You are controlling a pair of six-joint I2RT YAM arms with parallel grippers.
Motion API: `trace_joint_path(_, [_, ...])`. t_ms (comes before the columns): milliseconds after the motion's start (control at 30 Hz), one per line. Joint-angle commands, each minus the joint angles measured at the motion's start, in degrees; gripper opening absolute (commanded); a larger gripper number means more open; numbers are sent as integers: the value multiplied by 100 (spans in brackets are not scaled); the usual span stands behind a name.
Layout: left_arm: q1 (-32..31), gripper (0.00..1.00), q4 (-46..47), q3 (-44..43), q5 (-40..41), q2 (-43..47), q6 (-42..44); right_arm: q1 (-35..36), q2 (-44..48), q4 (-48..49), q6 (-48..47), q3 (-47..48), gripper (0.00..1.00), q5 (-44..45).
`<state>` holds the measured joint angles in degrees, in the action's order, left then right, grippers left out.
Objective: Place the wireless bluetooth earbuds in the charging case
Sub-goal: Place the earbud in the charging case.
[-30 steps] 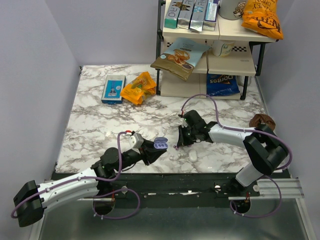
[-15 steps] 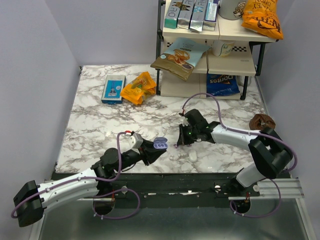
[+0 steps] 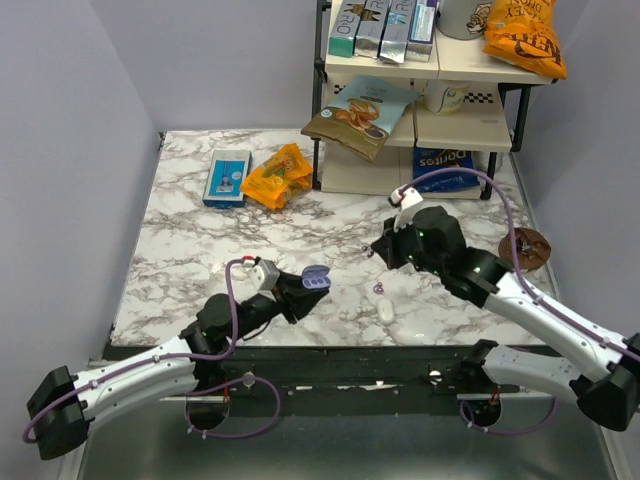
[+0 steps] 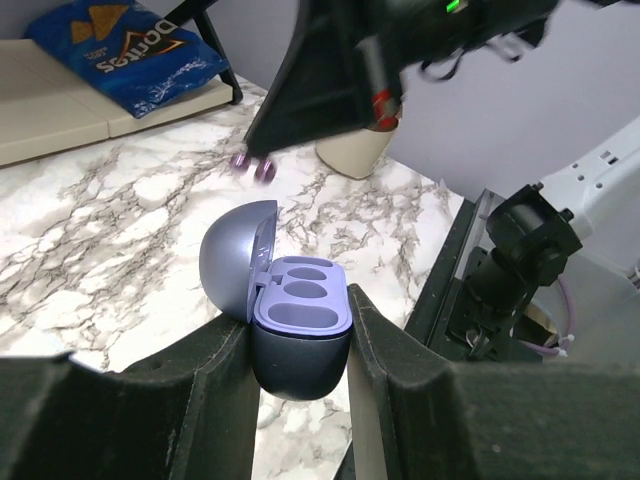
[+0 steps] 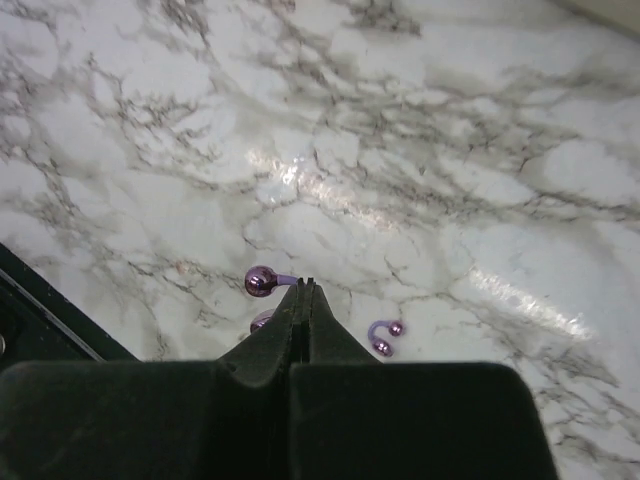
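One earbud [image 5: 259,281] has risen off the tabletop [image 3: 180,260], its stem pinched in the closed right end effector [image 5: 303,288]; the second earbud [image 3: 378,289] lies on open marble. The left end effector [image 4: 298,338] clamps the charging case [image 4: 300,300] near the front edge, sockets upward.

Purple earbud [image 5: 262,281], blue-lilac charging case [image 4: 300,345]
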<state>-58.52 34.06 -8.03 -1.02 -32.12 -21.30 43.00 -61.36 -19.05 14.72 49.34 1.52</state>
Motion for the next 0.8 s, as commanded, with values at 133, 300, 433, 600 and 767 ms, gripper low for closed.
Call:
trace_joint_path(133, [1369, 0, 890, -725, -2250, -873, -761, 1094, 994, -626, -1234, 647, 1, 1701])
trace_joint_path(300, [1712, 0, 891, -1471, -3377, -1480, -823, 1649, 1381, -644, -1954, 708, 1, 2483])
trace_joint_path(433, [1835, 0, 1119, -1938, -4177, -2244, -990, 2315, 1662, -329, -2429, 586, 1, 3194])
trace_joint_path(600, [1871, 0, 1164, -2369, -4784, -2825, -1034, 2950, 1715, 155, -3105, 462, 1, 3926])
trace_joint_path(767, [1915, 0, 989, -2571, -5004, -3151, -903, 3460, 1777, 673, -3616, 314, 1, 4312])
